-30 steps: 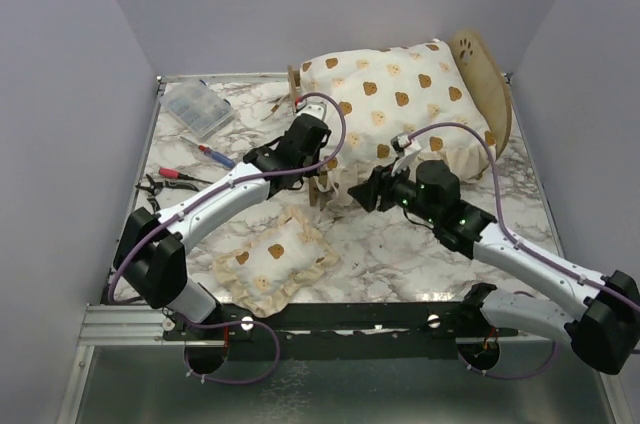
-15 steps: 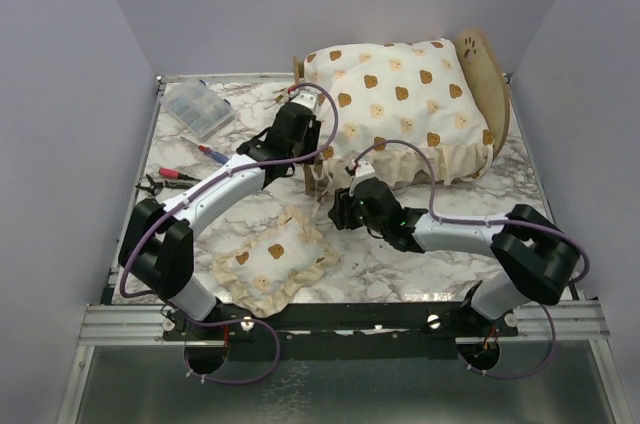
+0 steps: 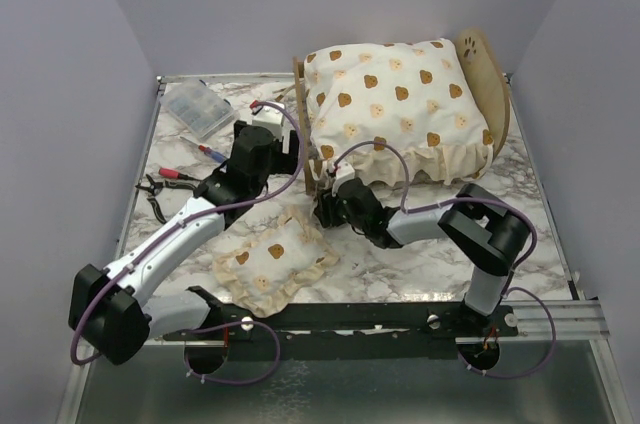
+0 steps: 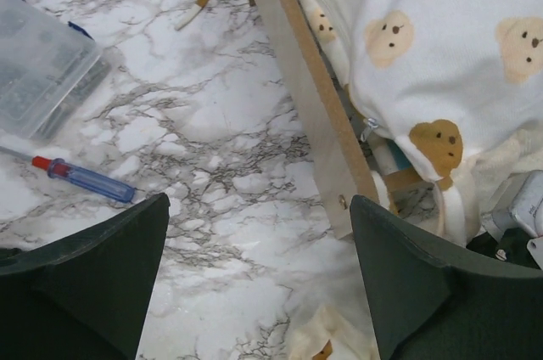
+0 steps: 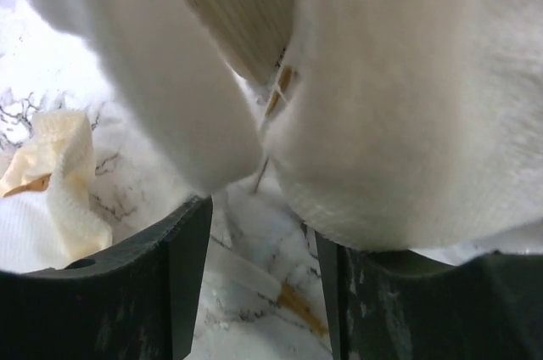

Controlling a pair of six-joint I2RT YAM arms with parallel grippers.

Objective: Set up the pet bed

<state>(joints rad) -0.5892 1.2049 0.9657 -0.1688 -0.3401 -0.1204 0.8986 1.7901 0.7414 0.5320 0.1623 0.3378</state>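
pet bed (image 3: 482, 62): holds bear-print cushion (image 3: 395, 94) | pillow (image 3: 275, 262): on table (image 3: 425, 256)

I see the bed (image 3: 483, 62) at the far right of the table (image 3: 380, 266). It's light plywood, long axis left-right, with the rounded headboard at the right end standing above the bedding and paw-print holes showing near its top. The footboard (image 4: 307, 92) is a low plywood plank on edge at the left end, running far-to-near, with its bottom edge on the marble and a small fastener hole near its near corner. The base is hidden under the cushion (image 3: 390, 94), which fills the frame and overhangs the near side, so I can't tell its state.
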